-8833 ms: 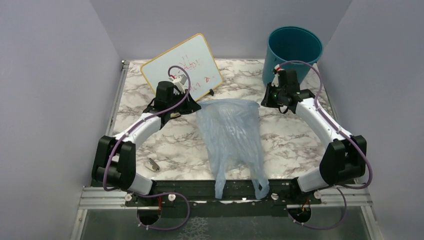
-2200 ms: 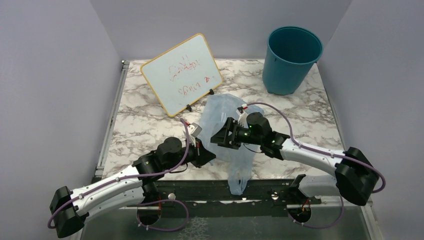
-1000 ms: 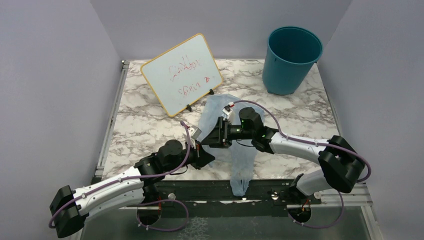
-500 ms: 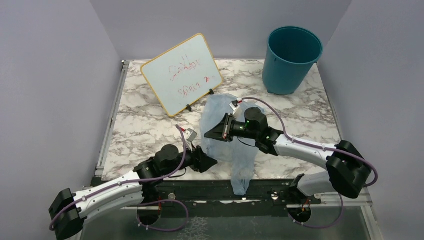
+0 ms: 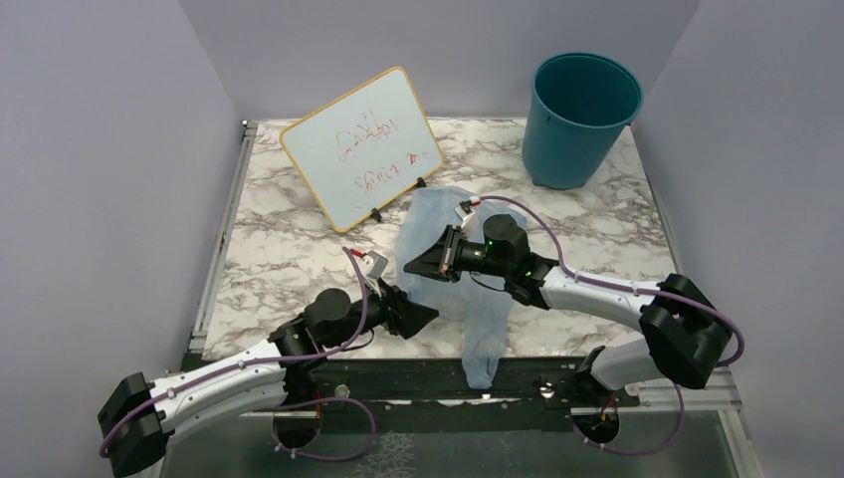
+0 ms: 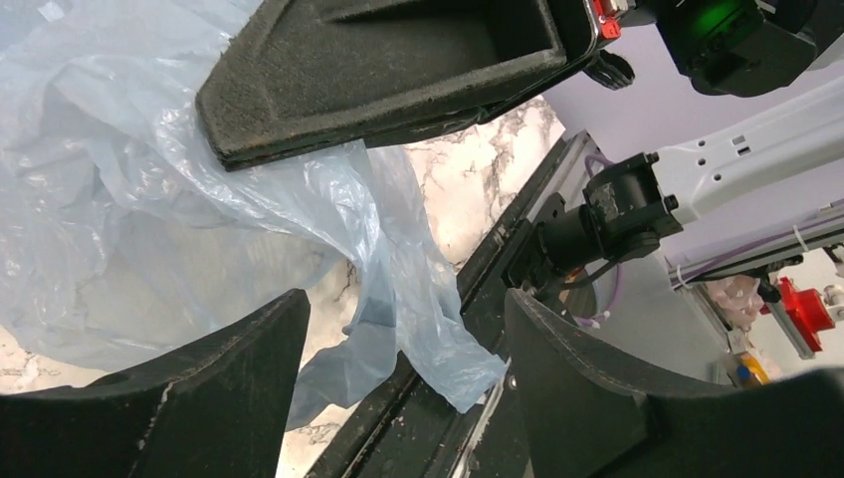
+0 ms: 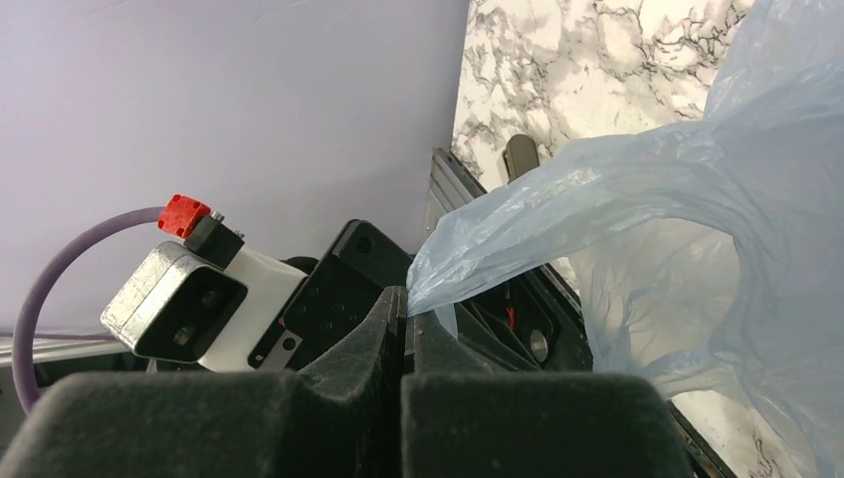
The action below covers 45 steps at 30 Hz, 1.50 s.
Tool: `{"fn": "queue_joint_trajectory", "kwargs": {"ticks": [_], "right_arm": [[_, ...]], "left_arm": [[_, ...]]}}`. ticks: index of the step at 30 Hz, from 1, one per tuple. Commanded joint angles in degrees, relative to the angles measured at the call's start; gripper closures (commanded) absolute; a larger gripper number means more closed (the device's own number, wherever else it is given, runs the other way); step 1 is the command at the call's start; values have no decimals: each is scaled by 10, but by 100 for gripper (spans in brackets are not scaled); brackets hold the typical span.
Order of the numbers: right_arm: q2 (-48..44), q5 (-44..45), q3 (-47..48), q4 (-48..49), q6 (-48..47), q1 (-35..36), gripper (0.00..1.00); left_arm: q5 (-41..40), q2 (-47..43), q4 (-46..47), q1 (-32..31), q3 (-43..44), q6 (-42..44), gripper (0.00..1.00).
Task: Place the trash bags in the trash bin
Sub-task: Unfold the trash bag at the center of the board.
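The pale-blue trash bag [image 5: 480,299] lies crumpled on the marble table's middle, its tail hanging over the near rail. My right gripper [image 5: 406,270] points left and is shut on a fold of the bag's left edge [image 7: 468,264], the film pinched between its fingertips [image 7: 403,299]. Just below and in front of it, my left gripper [image 5: 426,316] is open; its fingers [image 6: 209,388] stand wide apart with the bag's tail [image 6: 398,299] loose beyond them. The teal trash bin [image 5: 580,115] stands upright at the far right corner, well away from both grippers.
A whiteboard [image 5: 363,144] with red scribbles leans at the back left. A small dark oblong object [image 7: 520,157] lies on the marble near the left arm. The black rail [image 5: 418,376] runs along the near edge. Purple walls close in both sides.
The right gripper has shut on the bag's edge and moved well to the left and toward the near edge. The left gripper has opened, let go of the bag and come well toward the near edge.
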Motion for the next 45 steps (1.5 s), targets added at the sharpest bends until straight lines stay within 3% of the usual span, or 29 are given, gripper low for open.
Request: {"fn": "queue_joint_trajectory", "kwargs": {"ticks": [1,5,10,15,17,21,24,29,31,33,36,42,45], "right_arm": [[-1,-3,-3,19,2,3,98],[-5,-6,6,11,-2,3,98],[-4,-5,15,-21,-26,2,97],[-13,9,20,-44,-44,-4,97],[-19,18,23,-55,-48,-7,97],[-23,16,35,-67,-64,-11,97],[-21,10,42,-73,-67,-12,97],[-20,10,42,-74,-72,-16,97],[-24,11,43,-82,-77,-19,96],[-27,3,45,-84,-97,-19,88],[-35,-12,61,-143,-162,-20,61],[-140,123,87,-359,-349,-20,51],[-231,201,22,-387,-386,-20,36]], "left_arm": [[-19,9,24,-1,20,20,26],[-5,38,32,-1,28,24,26],[-26,69,139,-1,20,11,28],[-5,88,137,-1,27,15,66],[-1,83,133,-1,16,1,69],[10,74,132,-1,-1,-9,55],[11,77,125,-1,0,-9,72],[25,103,115,-1,15,1,82],[29,110,109,-1,20,2,94],[20,111,104,-1,22,-2,100],[-5,108,69,-1,31,1,100],[-44,93,-63,-1,64,28,100],[-60,70,-106,-1,64,31,100]]}}
